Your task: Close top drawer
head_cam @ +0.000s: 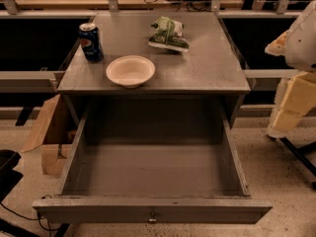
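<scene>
The top drawer [98, 209] of a grey wooden cabinet [217, 78] is pulled far out toward me. Its inside is empty. Its front panel runs along the bottom of the view, with a small metal knob [152, 216] at its centre. Part of my white and cream arm [296, 58] shows at the right edge, beside the cabinet and above floor level. My gripper is in view, open.
On the cabinet top stand a blue soda can [91, 42], a white bowl [130, 70] and a green snack bag [169, 33]. A cardboard box [47, 132] lies on the floor at the left. A dark object [7, 172] sits at the lower left.
</scene>
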You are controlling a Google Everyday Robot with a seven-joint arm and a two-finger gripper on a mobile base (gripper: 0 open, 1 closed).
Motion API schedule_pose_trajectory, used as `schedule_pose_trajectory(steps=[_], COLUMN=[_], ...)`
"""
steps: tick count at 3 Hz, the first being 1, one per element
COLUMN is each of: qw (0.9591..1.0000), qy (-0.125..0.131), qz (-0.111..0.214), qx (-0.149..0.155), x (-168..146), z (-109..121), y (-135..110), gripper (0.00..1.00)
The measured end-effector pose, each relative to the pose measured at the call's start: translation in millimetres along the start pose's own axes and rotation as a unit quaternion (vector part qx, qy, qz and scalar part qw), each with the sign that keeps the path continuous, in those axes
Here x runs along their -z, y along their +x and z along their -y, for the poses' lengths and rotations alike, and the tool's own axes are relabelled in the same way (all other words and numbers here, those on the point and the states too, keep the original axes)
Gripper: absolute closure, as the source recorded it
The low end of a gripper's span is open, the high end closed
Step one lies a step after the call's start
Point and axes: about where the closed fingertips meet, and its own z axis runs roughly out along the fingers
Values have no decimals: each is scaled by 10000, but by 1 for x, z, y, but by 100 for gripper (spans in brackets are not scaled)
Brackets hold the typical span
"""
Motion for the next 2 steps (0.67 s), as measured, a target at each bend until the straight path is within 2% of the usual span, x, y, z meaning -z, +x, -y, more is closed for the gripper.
schedule_pose_trajectory(steps=[1, 2], qw=[10000, 9999], qy=[0, 95], qz=[0, -84], qx=[0, 96], x=[0, -14], z=[0, -15], y=[0, 1], gripper=[0, 0])
